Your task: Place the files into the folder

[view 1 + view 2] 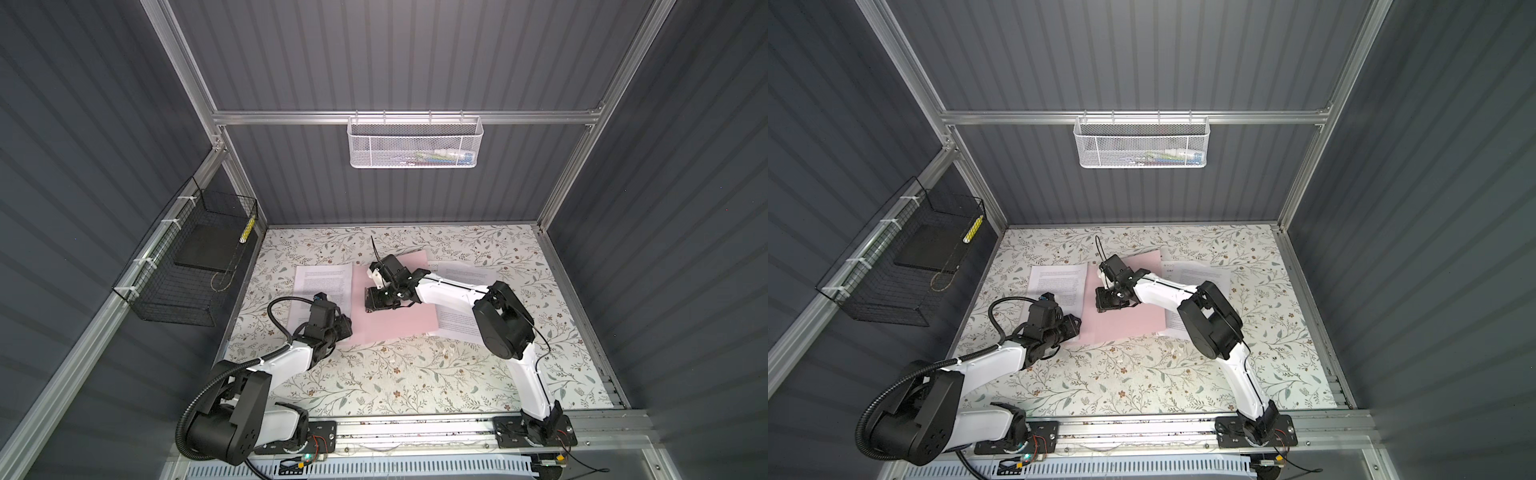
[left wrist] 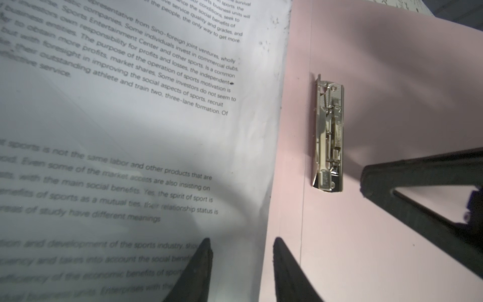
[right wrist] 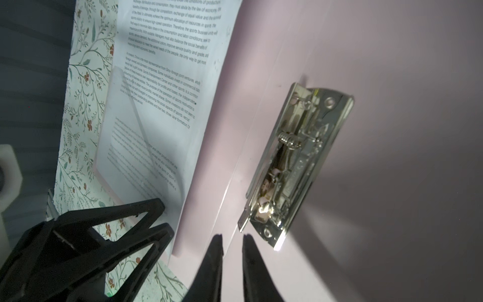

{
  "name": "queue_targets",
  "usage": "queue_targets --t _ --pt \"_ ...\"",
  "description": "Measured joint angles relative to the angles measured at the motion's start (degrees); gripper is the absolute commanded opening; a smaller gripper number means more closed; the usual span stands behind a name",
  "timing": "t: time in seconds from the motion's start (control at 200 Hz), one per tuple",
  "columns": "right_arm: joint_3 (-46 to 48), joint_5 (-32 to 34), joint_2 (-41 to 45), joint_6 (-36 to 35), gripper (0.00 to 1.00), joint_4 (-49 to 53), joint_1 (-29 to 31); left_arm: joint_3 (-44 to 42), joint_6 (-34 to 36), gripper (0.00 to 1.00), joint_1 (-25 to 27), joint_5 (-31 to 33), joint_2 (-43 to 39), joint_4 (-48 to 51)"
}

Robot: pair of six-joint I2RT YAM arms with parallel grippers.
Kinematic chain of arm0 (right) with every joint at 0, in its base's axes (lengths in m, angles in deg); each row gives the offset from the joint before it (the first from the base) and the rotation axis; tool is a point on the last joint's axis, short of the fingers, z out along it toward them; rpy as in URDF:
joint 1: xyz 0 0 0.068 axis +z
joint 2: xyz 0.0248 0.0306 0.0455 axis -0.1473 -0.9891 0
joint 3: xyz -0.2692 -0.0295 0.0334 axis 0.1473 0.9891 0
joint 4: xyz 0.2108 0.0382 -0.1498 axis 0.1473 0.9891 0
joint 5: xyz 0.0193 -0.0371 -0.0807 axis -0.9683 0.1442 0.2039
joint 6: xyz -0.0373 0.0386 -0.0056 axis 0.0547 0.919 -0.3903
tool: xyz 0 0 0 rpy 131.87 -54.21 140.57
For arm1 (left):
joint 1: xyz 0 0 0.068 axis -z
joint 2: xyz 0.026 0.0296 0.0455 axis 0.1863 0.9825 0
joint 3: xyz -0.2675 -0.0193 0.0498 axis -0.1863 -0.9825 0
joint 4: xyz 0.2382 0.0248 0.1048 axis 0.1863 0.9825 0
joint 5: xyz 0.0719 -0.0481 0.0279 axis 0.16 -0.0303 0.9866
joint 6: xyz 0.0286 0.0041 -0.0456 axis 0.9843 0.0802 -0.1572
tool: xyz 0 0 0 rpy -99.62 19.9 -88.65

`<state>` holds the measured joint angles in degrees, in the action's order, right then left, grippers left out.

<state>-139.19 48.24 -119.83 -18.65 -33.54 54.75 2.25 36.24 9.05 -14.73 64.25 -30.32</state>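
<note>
Poised over the printed sheet's (image 2: 117, 117) long edge, parallel to the folder's (image 2: 392, 65) clip bar (image 2: 329, 130), with left gripper (image 2: 240, 244) half open and empty, and right gripper (image 3: 232, 239) barely parted, empty, nearer the bar.

Overhead stereo pair; wrist cameras closely share folder (image 2: 392, 78).

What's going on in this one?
Two robot arms are working on an open pink folder lying flat on the table. The right gripper, jaws slightly parted and empty, hovers near the end of the folder's metal clip. The left gripper, open, is poised over the edge of a printed sheet that overlaps the folder's left side. More sheets lie to the right, none clipped in.
</note>
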Motion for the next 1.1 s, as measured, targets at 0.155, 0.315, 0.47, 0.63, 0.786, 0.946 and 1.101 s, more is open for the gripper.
queue_targets --t 0.155,0.315,0.47,0.63,0.786,0.946,1.101 --pt "-0.1 -0.3 -1.3 0.0 0.18 0.1 0.0 -0.2 -0.4 0.34 0.0 0.0 0.0 -0.3" --pt "-1.1 -1.7 -3.0 0.0 0.18 0.3 0.0 -0.8 -0.4 0.34 0.0 0.0 0.0 -0.3" --pt "-1.2 -2.4 -3.4 0.2 0.11 0.5 0.0 -1.4 -0.5 0.34 0.0 0.2 0.0 -0.3" --pt "-1.2 -2.8 -3.4 0.5 0.06 0.5 0.0 -1.9 -0.6 0.3 0.0 0.7 0.5 -1.6" --pt "-1.2 -2.9 -3.4 0.6 0.05 0.4 0.0 -1.9 -0.7 0.26 -0.5 0.6 2.3 -4.1" --pt "-1.3 -2.9 -3.6 0.8 0.0 0.5 -0.1 -1.8 -0.9 0.25 -0.8 0.7 3.2 -5.3" --pt "-3.5 -1.6 -4.8 0.9 0.0 3.1 -0.1 -1.4 -0.9 0.24 -0.8 0.7 3.7 -5.3"
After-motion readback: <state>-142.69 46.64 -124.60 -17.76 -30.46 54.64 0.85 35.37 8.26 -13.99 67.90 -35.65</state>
